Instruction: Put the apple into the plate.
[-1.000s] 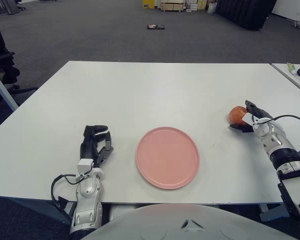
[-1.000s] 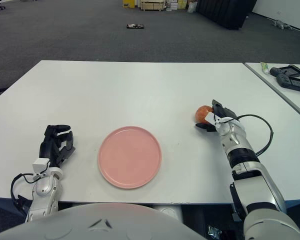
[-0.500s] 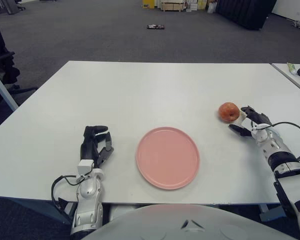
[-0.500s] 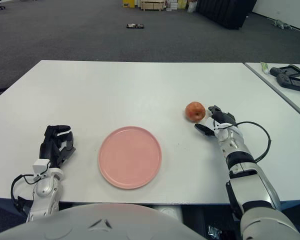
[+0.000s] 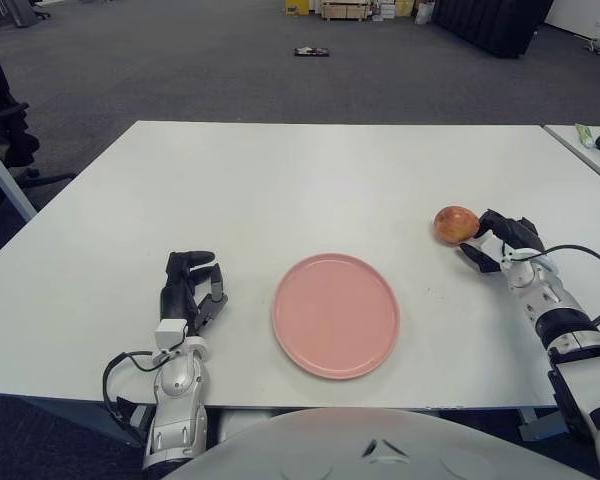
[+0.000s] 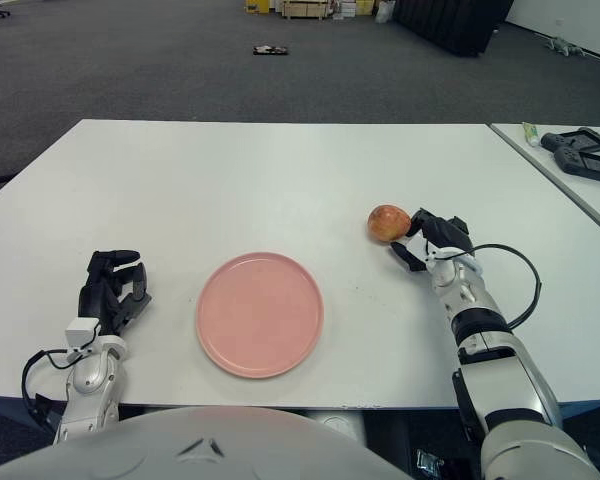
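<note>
A red-yellow apple (image 5: 456, 224) sits on the white table (image 5: 280, 190), right of centre. My right hand (image 5: 492, 241) is just to its right, its dark fingers (image 6: 430, 228) spread beside the apple's right side, not closed around it. The pink plate (image 5: 335, 315) lies empty near the table's front edge, to the left of the apple and nearer to me. My left hand (image 5: 192, 284) shows idle to the left of the plate, fingers relaxed and holding nothing.
A second table at the far right carries a black device (image 6: 582, 156) and a green tube (image 6: 530, 133). A black cable (image 6: 525, 275) loops beside my right forearm. An office chair (image 5: 2, 125) stands off the table's left side.
One second ago my right hand was on the apple further right. The apple then rolled left, free of the hand. The hand has since moved up close to it again.
</note>
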